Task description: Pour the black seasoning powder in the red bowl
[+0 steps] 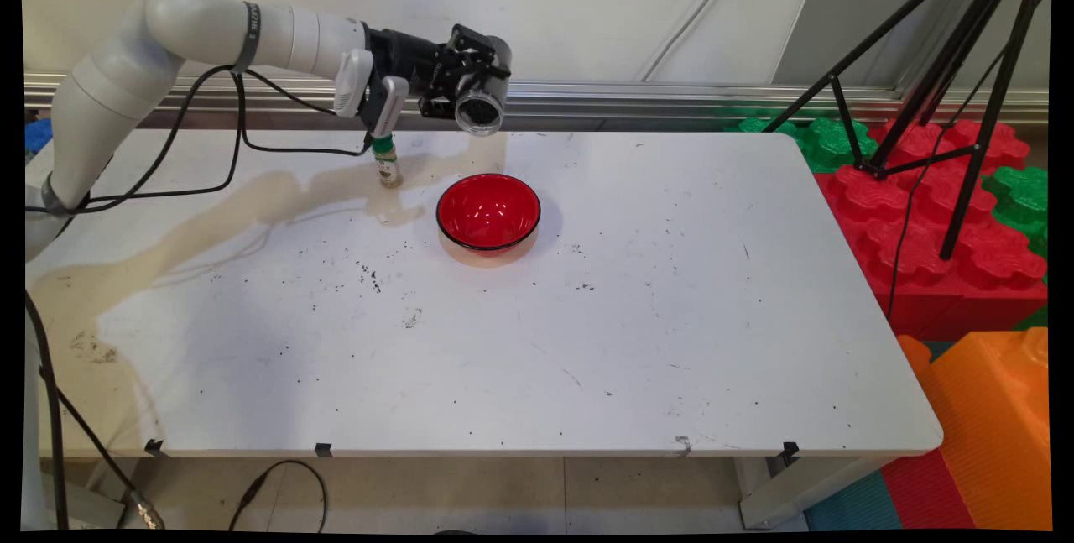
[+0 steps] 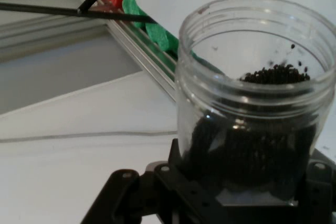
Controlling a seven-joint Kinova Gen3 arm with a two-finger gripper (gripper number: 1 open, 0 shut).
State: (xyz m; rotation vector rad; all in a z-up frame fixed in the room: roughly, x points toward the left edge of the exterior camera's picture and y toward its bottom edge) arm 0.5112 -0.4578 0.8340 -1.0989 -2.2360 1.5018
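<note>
From the main view we see the gripper (image 1: 470, 90) held above the far side of the white table (image 1: 587, 341), clamped around a clear plastic jar (image 1: 480, 112) of small black grains. The jar lies tilted, its open mouth turned toward the camera, and it hangs above and slightly behind a red bowl (image 1: 488, 211), well apart from its rim. A small green-capped bottle (image 1: 387, 164) stands upright to the left of the bowl, under the arm's wrist. We find wide open room on the table's right half and near side, with only scattered dark specks there. Off the right edge sit red, green and orange foam blocks (image 1: 940, 224) and a black tripod (image 1: 965, 90).

From the hand view we see the jar (image 2: 252, 108) gripped low between the black fingers (image 2: 136, 187), its lidless rim free, the grains (image 2: 275, 74) piled against one wall.
</note>
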